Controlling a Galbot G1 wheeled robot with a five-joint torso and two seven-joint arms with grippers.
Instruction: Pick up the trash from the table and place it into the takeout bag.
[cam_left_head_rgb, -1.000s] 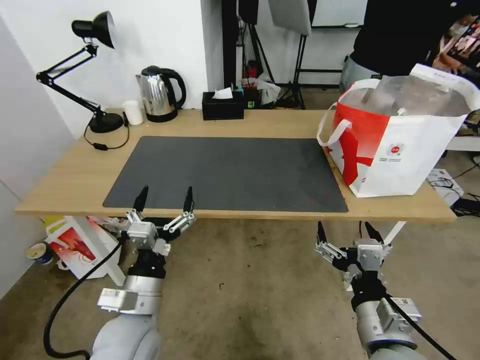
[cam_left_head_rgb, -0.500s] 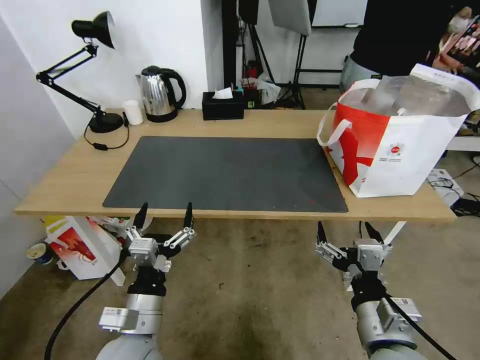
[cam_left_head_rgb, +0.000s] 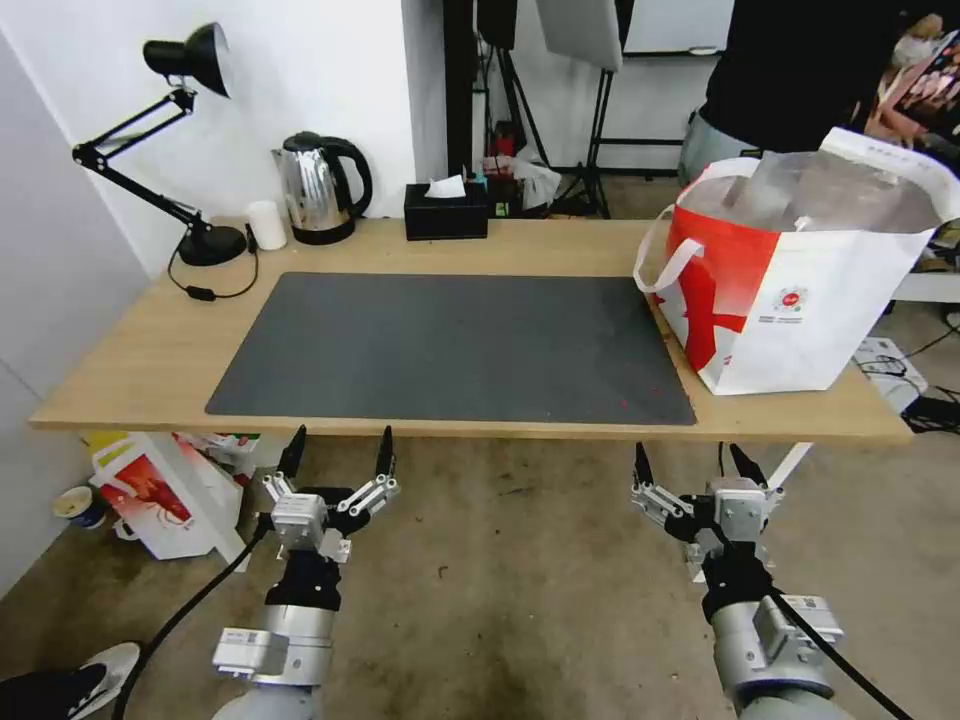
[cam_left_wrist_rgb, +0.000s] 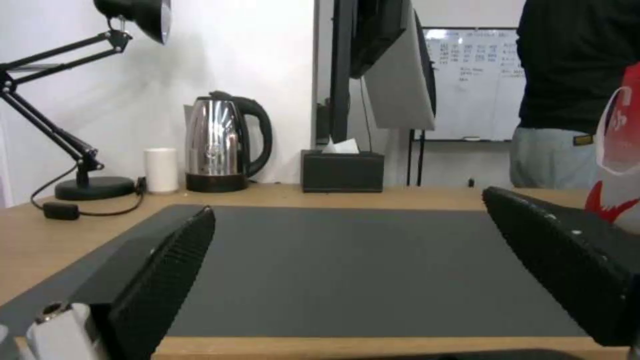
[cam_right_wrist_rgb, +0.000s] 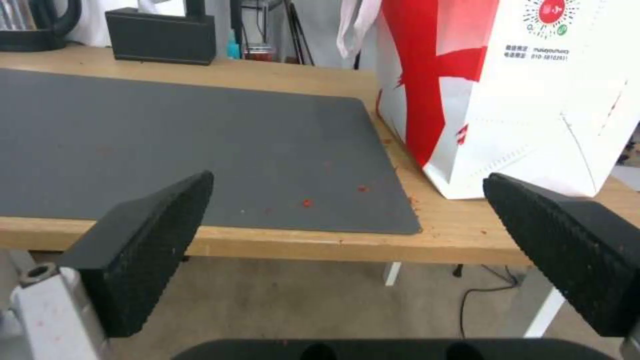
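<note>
Far left on the table (cam_left_head_rgb: 140, 350): black desk lamp (cam_left_head_rgb: 190, 70) with its round base by the wall, cord trailing toward the mat. Just right of the base, small white cup (cam_left_head_rgb: 266, 224), then steel kettle (cam_left_head_rgb: 318, 188) with black handle, both along the far edge. Further right at the far edge, black tissue box (cam_left_head_rgb: 446, 212). Across the middle, large dark grey mat (cam_left_head_rgb: 450, 345), bare apart from a few red crumbs (cam_right_wrist_rgb: 307, 202) near its right near corner.

Below the near edge, over the floor: left gripper (cam_left_head_rgb: 338, 452), fingers spread wide, nothing between them, tips pointing up toward the tabletop edge. Beneath the table to the left, white-and-red box (cam_left_head_rgb: 150, 490) on the floor.

To the right, also below the near edge: right gripper (cam_left_head_rgb: 692, 462), fingers likewise spread wide and empty.

At the right end of the table, takeout bag (cam_left_head_rgb: 800, 280), upright, mouth open with silver lining visible, white strap handle hanging over its left side, just beside the mat's right edge.
</note>
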